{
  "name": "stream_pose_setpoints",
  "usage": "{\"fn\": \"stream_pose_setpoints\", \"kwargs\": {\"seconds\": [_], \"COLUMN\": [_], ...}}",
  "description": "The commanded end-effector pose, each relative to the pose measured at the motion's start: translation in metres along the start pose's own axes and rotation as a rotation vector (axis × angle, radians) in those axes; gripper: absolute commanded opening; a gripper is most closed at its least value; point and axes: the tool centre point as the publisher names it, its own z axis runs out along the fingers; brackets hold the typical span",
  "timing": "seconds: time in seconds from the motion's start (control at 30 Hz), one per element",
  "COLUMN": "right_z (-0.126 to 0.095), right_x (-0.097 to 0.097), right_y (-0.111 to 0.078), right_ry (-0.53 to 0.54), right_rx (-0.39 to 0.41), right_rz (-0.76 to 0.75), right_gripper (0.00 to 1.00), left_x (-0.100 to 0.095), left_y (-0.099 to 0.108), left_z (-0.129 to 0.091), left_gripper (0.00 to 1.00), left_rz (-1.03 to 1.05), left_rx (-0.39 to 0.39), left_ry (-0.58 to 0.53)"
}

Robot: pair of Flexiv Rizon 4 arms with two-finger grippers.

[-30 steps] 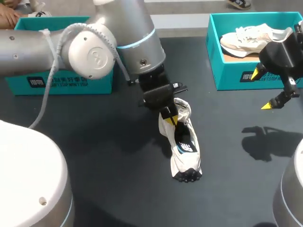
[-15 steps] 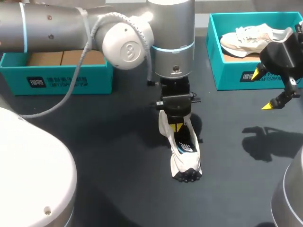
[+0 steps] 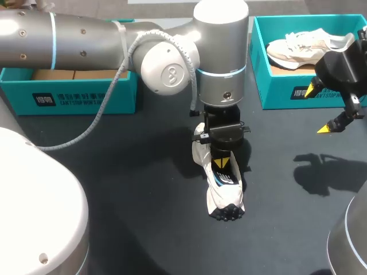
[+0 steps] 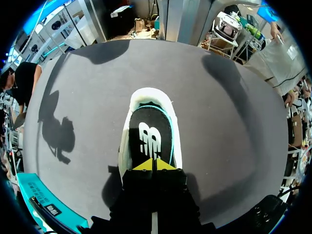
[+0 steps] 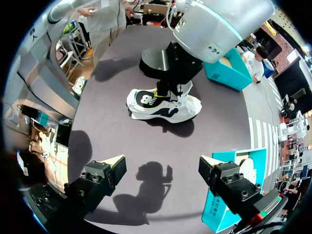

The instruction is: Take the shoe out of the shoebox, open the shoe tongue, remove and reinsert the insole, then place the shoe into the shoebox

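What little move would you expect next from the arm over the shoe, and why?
Probably lower the left tool slowly: its yellow tips are closed together over the middle of the insole, which lies flat inside the shoe; pushing down should press it into place.

Bright, probably overhead light; dark shadows on the table (image 3: 143, 189).

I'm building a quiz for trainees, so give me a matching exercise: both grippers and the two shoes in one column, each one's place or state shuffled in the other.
1. left gripper
2. right gripper
3. shoe with black insole
4. beige shoe

A. inside the right shoebox
B. open, above the table
C. shut, at a shoe's opening
D. lying on the table

Pairs: 1-C, 2-B, 3-D, 4-A.
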Motion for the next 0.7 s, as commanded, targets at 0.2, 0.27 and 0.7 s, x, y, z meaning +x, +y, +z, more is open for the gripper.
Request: {"fn": "stream_pose_setpoints", "kwargs": {"seconds": [0.2, 0.27, 0.7], "right_z": [0.001, 0.001, 0.001], "right_x": [-0.002, -0.002, -0.002], "right_y": [0.001, 0.001, 0.001], "right_ry": [0.003, 0.003, 0.003], "right_rx": [0.003, 0.003, 0.003], "right_rz": [0.001, 0.001, 0.001], "right_gripper": [1.0, 1.0, 1.0], "left_x": [-0.007, -0.007, 0.002], "left_y": [-0.005, -0.007, -0.028], "left_z": [0.033, 0.038, 0.016], "left_gripper": [0.0, 0.0, 0.0], "left_rz": [-0.023, -0.033, -0.022], "left_rx": [0.014, 0.015, -0.048], "left_ry": [0.007, 0.005, -0.027]}}
